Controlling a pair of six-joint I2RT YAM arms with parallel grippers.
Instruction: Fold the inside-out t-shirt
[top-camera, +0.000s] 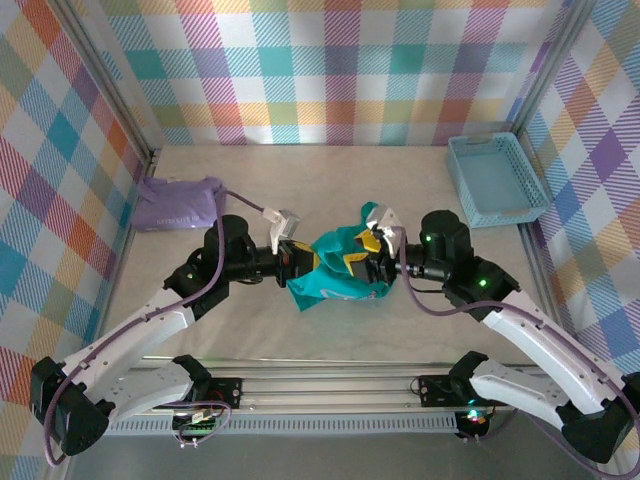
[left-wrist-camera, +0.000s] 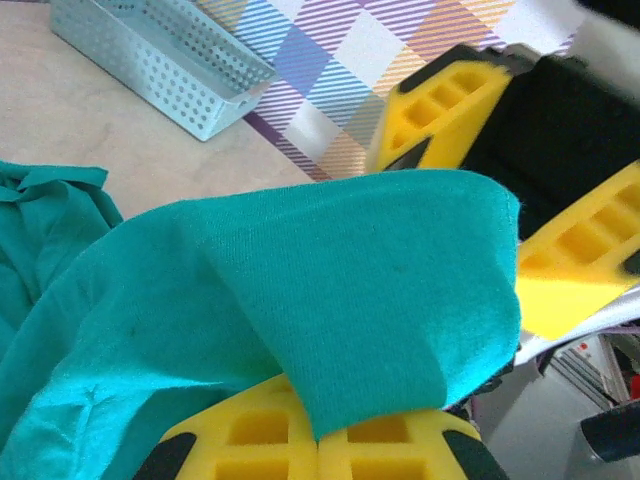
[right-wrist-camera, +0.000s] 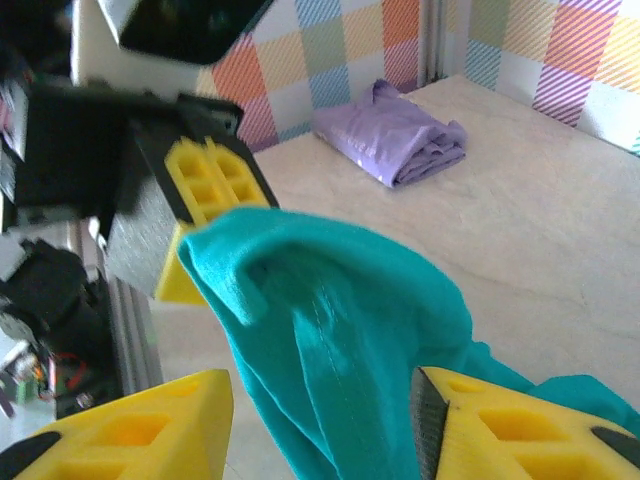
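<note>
The teal-green inside-out t-shirt (top-camera: 335, 268) hangs bunched up above the middle of the table, between my two grippers. My left gripper (top-camera: 293, 258) is shut on a fold of it; in the left wrist view its yellow fingers (left-wrist-camera: 262, 432) meet under the cloth (left-wrist-camera: 330, 280). From the right, my right gripper (top-camera: 377, 250) faces it. In the right wrist view that gripper (right-wrist-camera: 320, 405) stands open, with a seamed strip of the shirt (right-wrist-camera: 340, 320) hanging between its separated yellow fingers (right-wrist-camera: 150, 425). The rest of the shirt droops toward the table.
A folded purple plastic bag (top-camera: 178, 203) lies at the back left, near the wall. A light blue perforated basket (top-camera: 495, 180) stands at the back right. Checked walls close in three sides, and a metal rail (top-camera: 320, 385) runs along the near edge.
</note>
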